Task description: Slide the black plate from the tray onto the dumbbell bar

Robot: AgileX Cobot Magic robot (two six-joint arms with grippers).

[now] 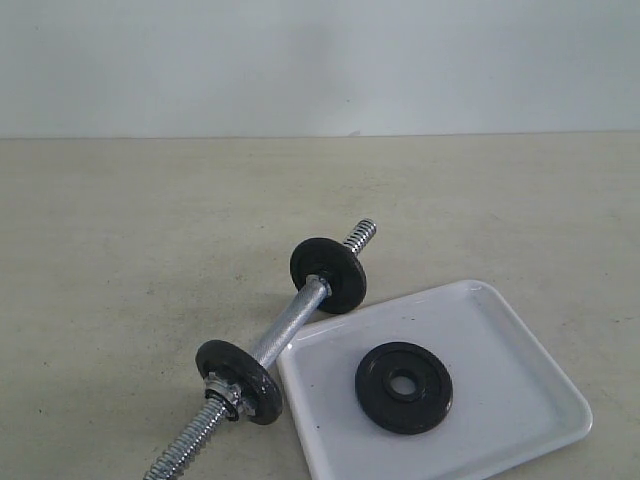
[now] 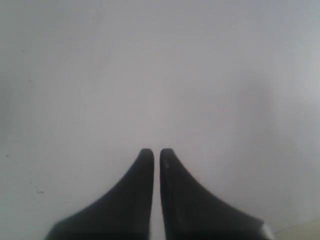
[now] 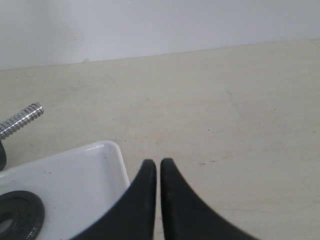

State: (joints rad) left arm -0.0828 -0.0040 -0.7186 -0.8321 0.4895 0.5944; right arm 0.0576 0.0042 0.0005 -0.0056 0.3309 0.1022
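Shows left claw [image 2: 156,152] closed, empty, facing blank wall; right claw [image 3: 158,162] likewise, near the tray [image 3: 80,170] corner. Finds the black plate [image 1: 404,387] flat inside, the dumbbell bar [image 1: 290,330] just beside on the surface [image 1: 120,250]. Risks slipping off the plate's low rim, or rolling the bar. Crops the bar's near end; omits both arms from the exterior view.

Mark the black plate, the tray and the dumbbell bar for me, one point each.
black plate [image 1: 435,396], exterior view, flat face between hub and outer rim.
tray [image 1: 485,330], exterior view, bare floor toward its far corner.
dumbbell bar [image 1: 287,327], exterior view, knurled middle of the shaft.
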